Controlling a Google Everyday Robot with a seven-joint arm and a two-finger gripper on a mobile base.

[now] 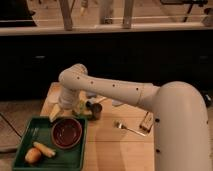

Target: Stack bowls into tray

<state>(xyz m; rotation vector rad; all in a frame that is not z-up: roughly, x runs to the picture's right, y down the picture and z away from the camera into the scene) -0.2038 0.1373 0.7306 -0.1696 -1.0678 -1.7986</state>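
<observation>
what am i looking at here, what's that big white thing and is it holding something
The big white shape is a robot arm. There is just one picture of this moment, from a single camera looking down at a wooden table. The arm bends at an elbow and ends in a gripper, its grabbing tool, which hangs just behind the far edge of the green tray. Inside the tray lie a dark brown bowl and two orange-yellow bits of food. On the table to the right of the tray are a small metal cup and a fork. I cannot make out anything held in the gripper.
</observation>
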